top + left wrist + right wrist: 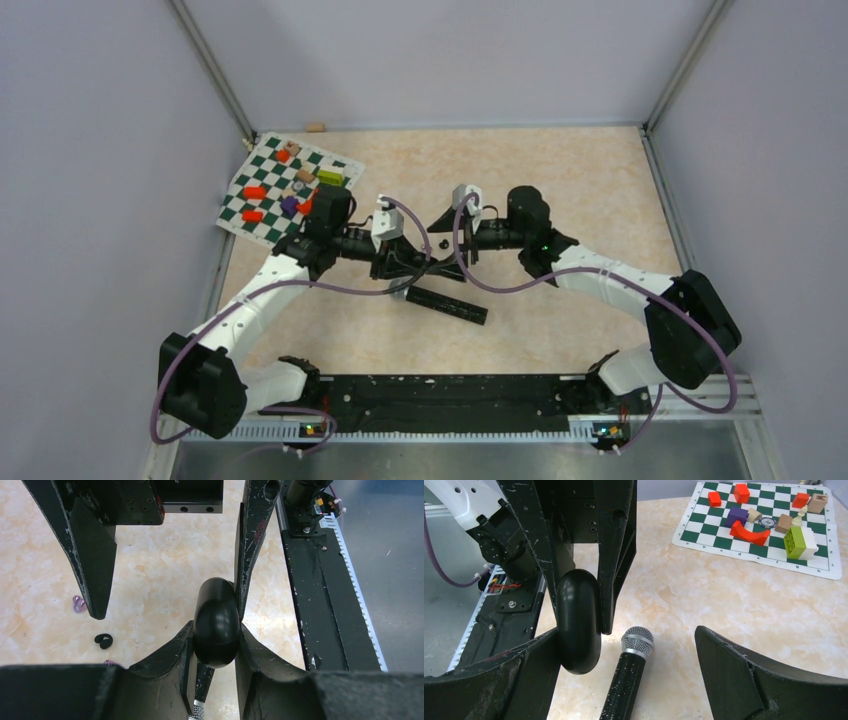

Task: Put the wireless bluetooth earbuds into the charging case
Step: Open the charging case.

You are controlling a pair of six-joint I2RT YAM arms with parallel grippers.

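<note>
Looking down on a beige marbled worktop (560, 190) boxed in by pale walls. Reaching in from the near edge with the left arm (250, 305) and the right arm (610, 275), meeting nose to nose over the middle. Carrying, at the far left corner, a green-and-white checkered mat (262, 190) scattered with red, purple, green and wooden blocks (750, 534). Bearing also a black microphone (629, 680) with a silver mesh head, lying flat beneath both sets of fingers.

Clamping the left fingers (165, 657) narrowly on a black, rounded charging case (216, 625), gripping it by its two sides above the microphone's handle. Spreading the right fingers (744, 670) wide and holding nothing, straddling the case from the opposite side, with one finger close against it; contact impossible to confirm.

Showing three of the wireless bluetooth earbuds (103, 640) loose on the worktop, apart from the case and to one side of it: a purple bud (78, 603) just beside a right fingertip, a black bud (104, 641) near it, and a sliver of a second purple bud (109, 663) peeking out at the edge of the left fingers.
</note>
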